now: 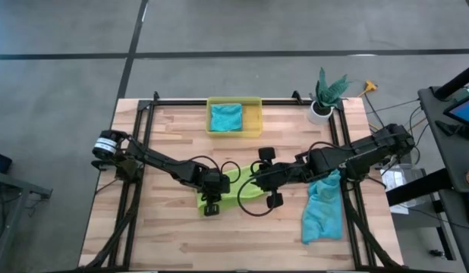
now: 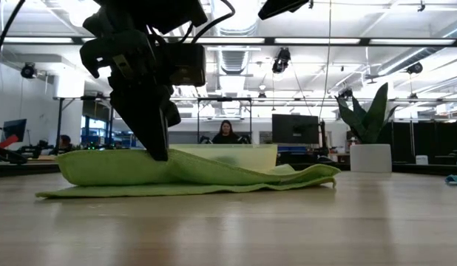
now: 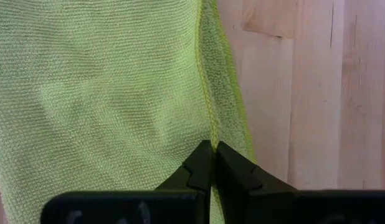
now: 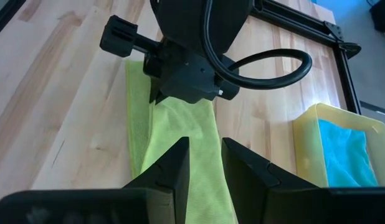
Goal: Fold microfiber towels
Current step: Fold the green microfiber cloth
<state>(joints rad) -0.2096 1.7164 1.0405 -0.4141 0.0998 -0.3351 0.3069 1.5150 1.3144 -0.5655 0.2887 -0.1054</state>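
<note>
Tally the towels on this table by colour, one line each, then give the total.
Teal towels: 2, one in the yellow bin, one at the table's right edge
Lime green towel: 1, at mid-table
Grey towels: 0 in view
Total: 3

Grey floor [image 1: 219, 26] surrounds the wooden table [image 1: 181, 235]; ceiling lights [image 2: 361, 41] shine above distant monitors [image 2: 295, 129].
</note>
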